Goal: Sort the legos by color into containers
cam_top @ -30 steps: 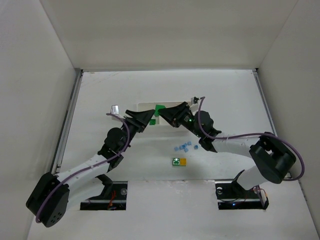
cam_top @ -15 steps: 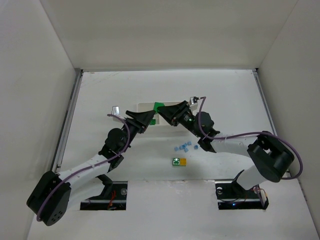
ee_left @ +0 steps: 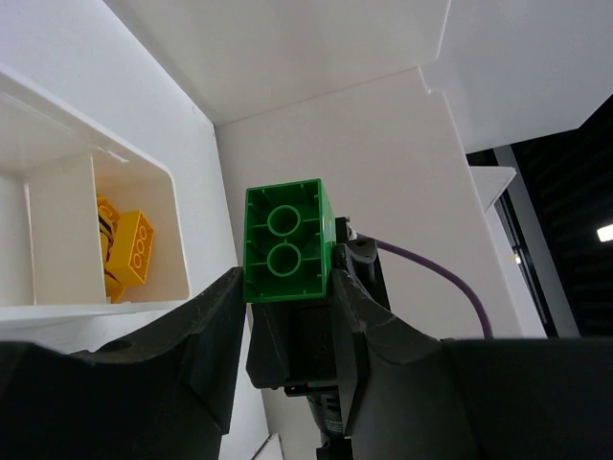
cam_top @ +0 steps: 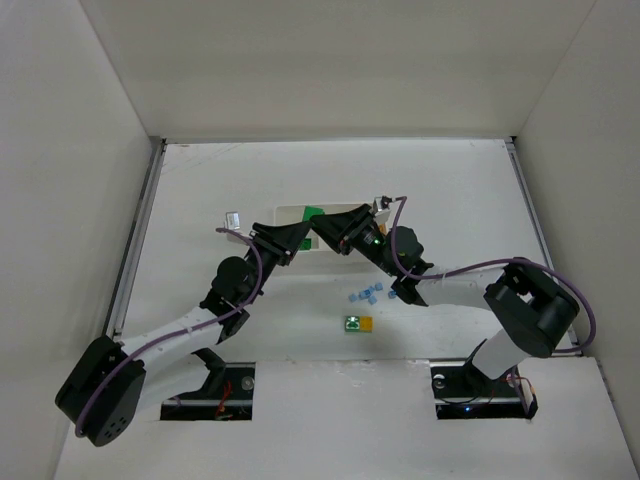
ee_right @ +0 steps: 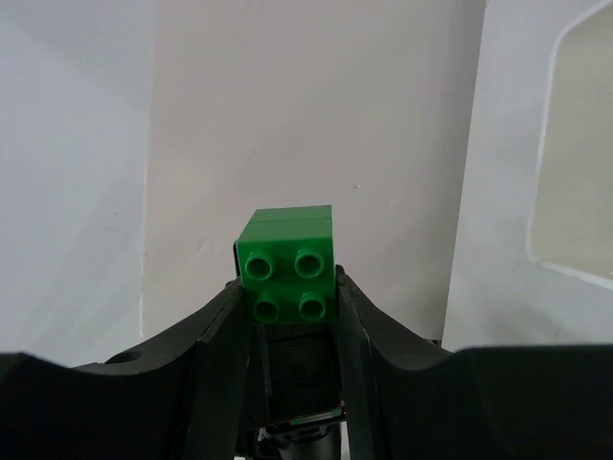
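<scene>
A green lego [cam_top: 311, 213] hangs above the white tray [cam_top: 287, 211], held between both grippers. In the left wrist view its hollow underside [ee_left: 284, 241] faces me, and my left gripper [ee_left: 285, 287] has its fingers pressed against both of its sides. The right wrist view shows its studded face [ee_right: 287, 276], with a seam across its top. My right gripper [ee_right: 287, 292] is shut on it. The two grippers [cam_top: 303, 232] [cam_top: 326, 229] face each other tip to tip. Yellow legos [ee_left: 129, 251] lie in one tray compartment.
On the table in front of the tray lie a green-and-orange pair [cam_top: 358, 324] and several tiny light blue legos [cam_top: 370, 294]. White walls enclose the table on three sides. The tray's rim [ee_right: 546, 144] shows at the right of the right wrist view.
My left gripper's jaws have closed in on the green lego. Both grippers and the lego have stayed nearly in place over the tray.
</scene>
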`<state>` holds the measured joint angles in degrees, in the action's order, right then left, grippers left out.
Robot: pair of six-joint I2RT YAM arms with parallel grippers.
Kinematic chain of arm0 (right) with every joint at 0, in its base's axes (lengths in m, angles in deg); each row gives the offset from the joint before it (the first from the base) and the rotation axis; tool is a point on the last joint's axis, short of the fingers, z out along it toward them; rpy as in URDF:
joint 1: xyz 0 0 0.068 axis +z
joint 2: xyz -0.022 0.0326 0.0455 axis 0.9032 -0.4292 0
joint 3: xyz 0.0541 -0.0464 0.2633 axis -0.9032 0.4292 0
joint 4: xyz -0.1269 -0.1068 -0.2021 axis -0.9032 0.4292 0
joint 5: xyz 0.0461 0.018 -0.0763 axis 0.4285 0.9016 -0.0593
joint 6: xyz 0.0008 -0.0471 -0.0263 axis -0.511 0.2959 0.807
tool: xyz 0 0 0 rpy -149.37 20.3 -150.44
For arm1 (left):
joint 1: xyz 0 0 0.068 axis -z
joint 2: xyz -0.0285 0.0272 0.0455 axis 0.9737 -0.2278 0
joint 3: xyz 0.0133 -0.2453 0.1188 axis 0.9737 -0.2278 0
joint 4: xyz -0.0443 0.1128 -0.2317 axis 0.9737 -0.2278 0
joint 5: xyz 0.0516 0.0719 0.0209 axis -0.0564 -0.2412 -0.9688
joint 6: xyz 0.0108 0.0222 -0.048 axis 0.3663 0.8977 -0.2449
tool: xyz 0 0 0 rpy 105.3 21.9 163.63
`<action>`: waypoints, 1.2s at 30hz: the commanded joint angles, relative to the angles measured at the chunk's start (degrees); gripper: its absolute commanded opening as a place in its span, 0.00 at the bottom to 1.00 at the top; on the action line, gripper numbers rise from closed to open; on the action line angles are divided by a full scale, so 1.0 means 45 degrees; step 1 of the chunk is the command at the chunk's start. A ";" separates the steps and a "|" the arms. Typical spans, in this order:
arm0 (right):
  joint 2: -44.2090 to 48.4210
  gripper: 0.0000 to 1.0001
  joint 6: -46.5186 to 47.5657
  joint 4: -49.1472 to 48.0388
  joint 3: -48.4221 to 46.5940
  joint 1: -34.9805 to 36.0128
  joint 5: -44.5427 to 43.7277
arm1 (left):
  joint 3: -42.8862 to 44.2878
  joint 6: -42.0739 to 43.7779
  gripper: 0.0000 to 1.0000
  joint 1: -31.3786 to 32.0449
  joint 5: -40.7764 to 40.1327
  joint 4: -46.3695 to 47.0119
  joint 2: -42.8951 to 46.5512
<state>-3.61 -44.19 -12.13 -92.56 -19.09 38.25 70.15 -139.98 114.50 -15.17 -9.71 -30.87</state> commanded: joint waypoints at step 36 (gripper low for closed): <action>0.1229 0.25 0.2982 0.1524 -0.0463 -0.0002 0.0019 | -0.0583 0.0266 0.17 -0.0119 -0.0040 -0.0834 0.2097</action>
<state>-0.16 -33.70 -5.36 -93.53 -19.06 38.29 68.07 -139.43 114.79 -15.94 -15.81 -23.68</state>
